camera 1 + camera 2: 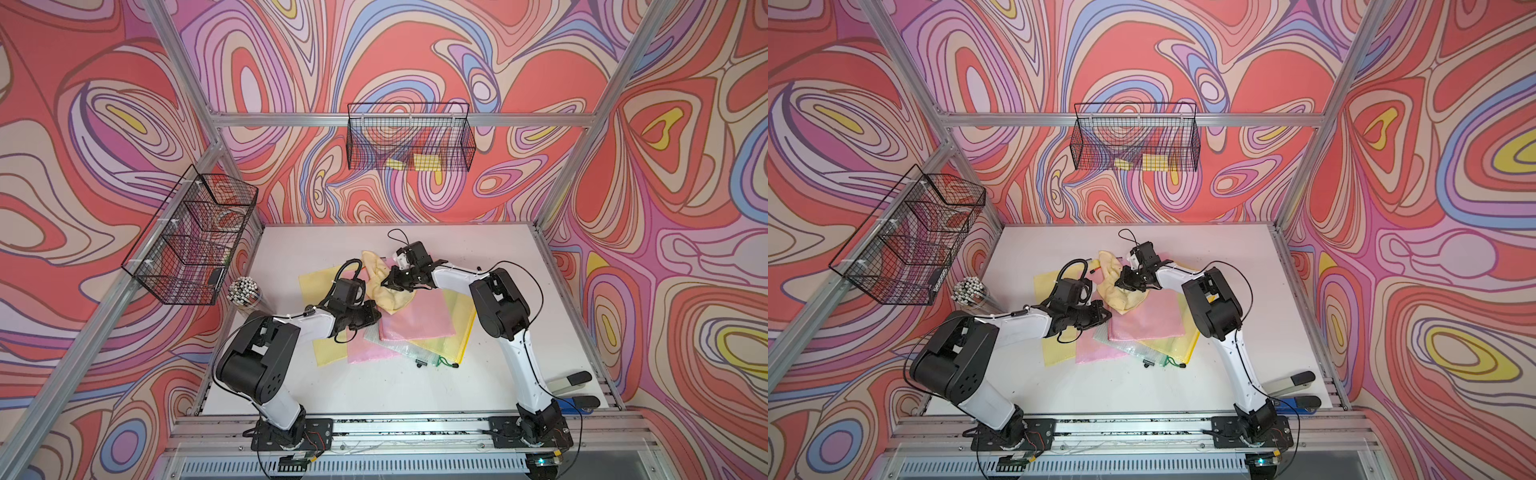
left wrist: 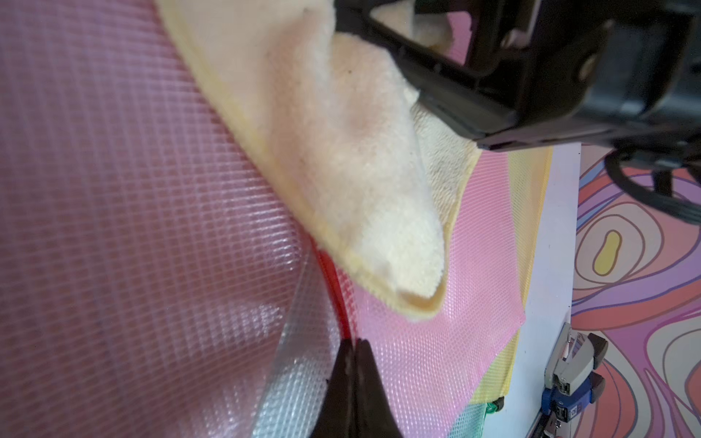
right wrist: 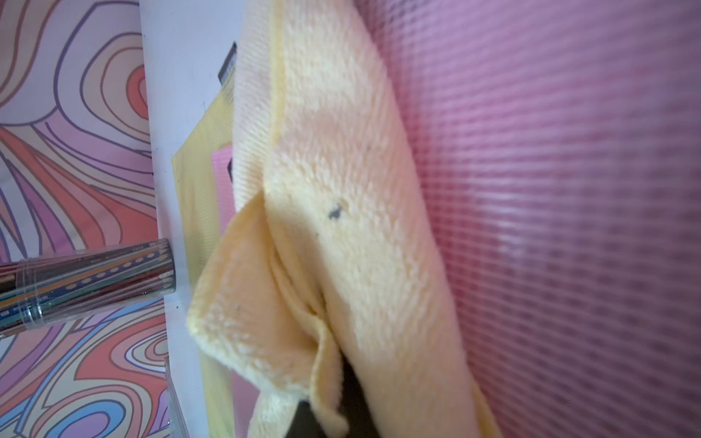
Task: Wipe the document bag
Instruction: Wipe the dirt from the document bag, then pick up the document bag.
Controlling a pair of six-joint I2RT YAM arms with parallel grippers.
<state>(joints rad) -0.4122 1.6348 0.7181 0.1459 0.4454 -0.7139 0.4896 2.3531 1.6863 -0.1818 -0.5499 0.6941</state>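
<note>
Mid-table, on top of the bag pile: the wipe stroke itself is in hand. The right gripper [image 1: 386, 284] is clamped on a bunched yellow microfiber cloth [image 1: 395, 300]. The cloth's loose end drapes onto the far-left part of the pink document bag [image 1: 419, 320]. That bag lies topmost on the stack, over a yellow mesh bag [image 1: 457, 316] and a clear mesh bag [image 1: 397, 345]. The left gripper [image 2: 354, 347] has its jaws closed tight on the pink bag's left edge, right at the red zipper strip [image 2: 333, 280]. I read it as the anchor, pinning the bag. In the right wrist view the cloth lies against the pink mesh, with a small dark speck in its pile. Most of the bag's face, to the right and near side, is not under the cloth. Next move, my read: drag the cloth right and near across that face with light downward pressure while the left pinch stays put. The mesh looks slick and the stack under it is loose, so the bag may slide or ruck if the pinch slips. The clear pencil tube [image 1: 245, 293] stands well to the left, out of the likely stroke path.
</note>
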